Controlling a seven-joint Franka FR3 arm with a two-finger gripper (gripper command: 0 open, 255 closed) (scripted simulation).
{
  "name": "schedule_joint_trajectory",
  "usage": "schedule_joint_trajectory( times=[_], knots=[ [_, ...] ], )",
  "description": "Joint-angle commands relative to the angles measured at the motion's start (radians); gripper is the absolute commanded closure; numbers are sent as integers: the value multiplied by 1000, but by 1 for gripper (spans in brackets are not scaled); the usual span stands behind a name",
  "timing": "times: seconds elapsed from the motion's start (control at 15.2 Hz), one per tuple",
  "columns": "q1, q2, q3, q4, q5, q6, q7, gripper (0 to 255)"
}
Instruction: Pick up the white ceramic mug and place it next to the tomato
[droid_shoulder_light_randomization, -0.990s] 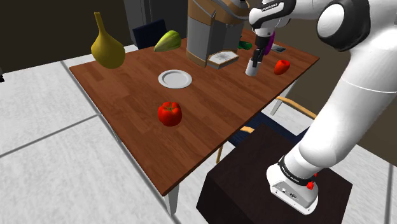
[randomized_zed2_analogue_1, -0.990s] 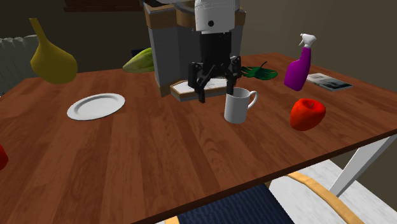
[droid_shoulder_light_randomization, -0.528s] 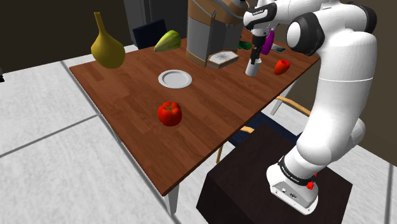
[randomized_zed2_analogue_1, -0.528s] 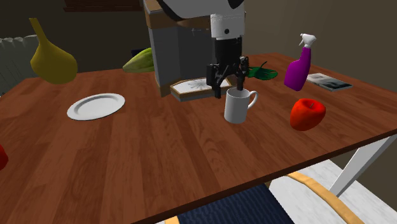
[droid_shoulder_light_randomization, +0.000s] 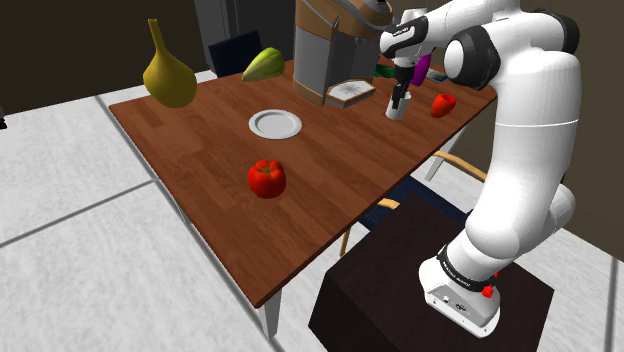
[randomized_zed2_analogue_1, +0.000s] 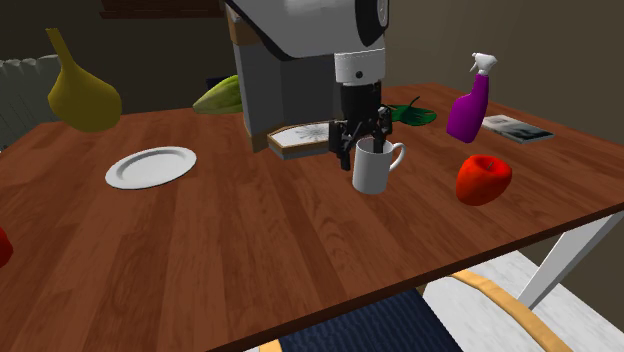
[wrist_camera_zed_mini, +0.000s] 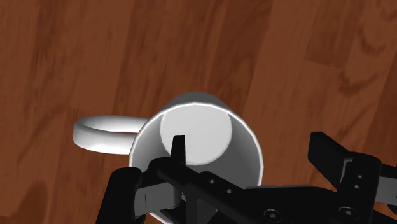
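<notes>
So, the all-black two-finger gripper (randomized_zed2_analogue_1: 362, 138) hangs spread open over the plain white handled mug (randomized_zed2_analogue_1: 371, 172), one finger dipping inside. Mug's upright on the brown wooden table (randomized_zed2_analogue_1: 250, 250), with the shiny red tomato (randomized_zed2_analogue_1: 483, 180) near it, a purple spray bottle (randomized_zed2_analogue_1: 466, 105) behind and a grey boxy machine (randomized_zed2_analogue_1: 262, 90) crowding close.

A white mug (randomized_zed2_analogue_1: 372, 168), plate (randomized_zed2_analogue_1: 151, 166) and yellow vase (randomized_zed2_analogue_1: 82, 95) are borne by the wooden surface (droid_shoulder_light_randomization: 340, 190). A purple bottle (randomized_zed2_analogue_1: 468, 108) is stood nearby.

White mug (randomized_zed2_analogue_1: 372, 170) standing upright, empty, on wooden tabletop (droid_shoulder_light_randomization: 340, 170), handle toward second exterior view's right; ribbed red tomato (droid_shoulder_light_randomization: 266, 178) well apart on same tabletop.
</notes>
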Motion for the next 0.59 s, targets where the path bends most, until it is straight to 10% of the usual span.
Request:
schedule_joint_trajectory(
  times=[0.0, 0.4, 0.46, 0.53],
  knots=[
    [-1, 2, 0, -5, 1, 8, -1, 0],
    [-1, 2, 1, -5, 1, 8, -1, 0],
    [-1, 2, 1, -5, 1, 8, -1, 255],
    [-1, 2, 1, -5, 1, 8, -1, 255]
  ],
)
